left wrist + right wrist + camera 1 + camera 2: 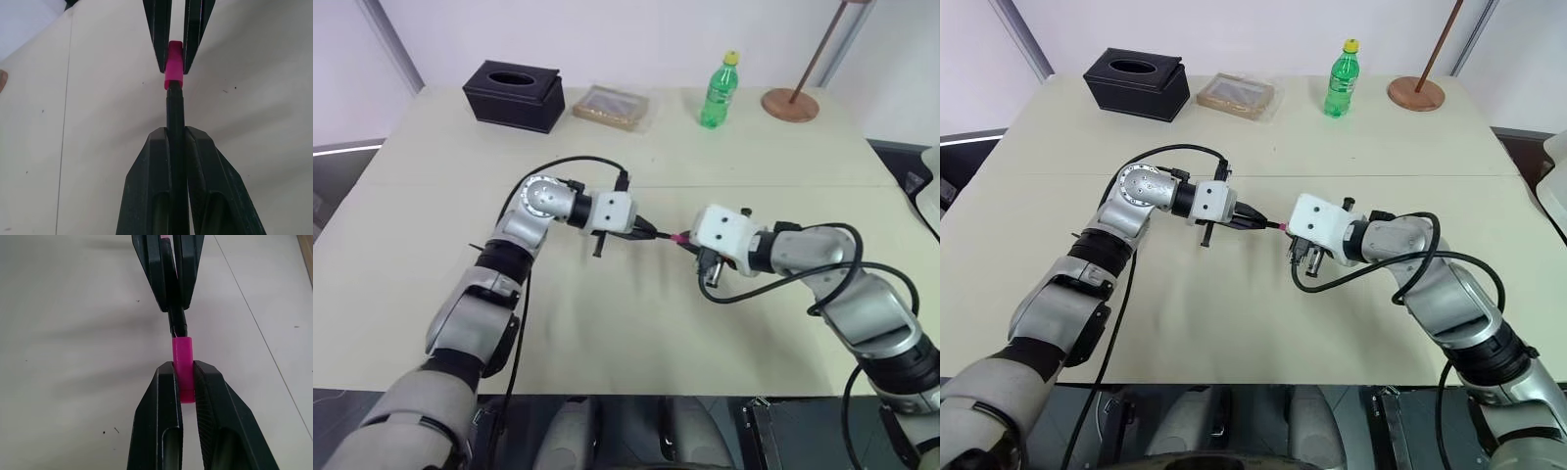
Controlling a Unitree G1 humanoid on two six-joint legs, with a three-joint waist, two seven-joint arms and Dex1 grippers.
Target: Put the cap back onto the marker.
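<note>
Where cap (183, 367) swallows marker (174, 122) tip — hidden — left tool (175, 147) grips marker, right tool (184, 377) cap.

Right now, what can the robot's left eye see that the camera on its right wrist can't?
The left eye view takes in the far edge of the table: a black tissue box, a green bottle, a flat packet and a round wooden base.

The right wrist view gives the close-up: the right gripper is shut on the pink cap, and the marker meets the cap's open end, how deep is hard to tell.

Both show the left gripper shut on the marker, the cap, and the bare table below.
</note>
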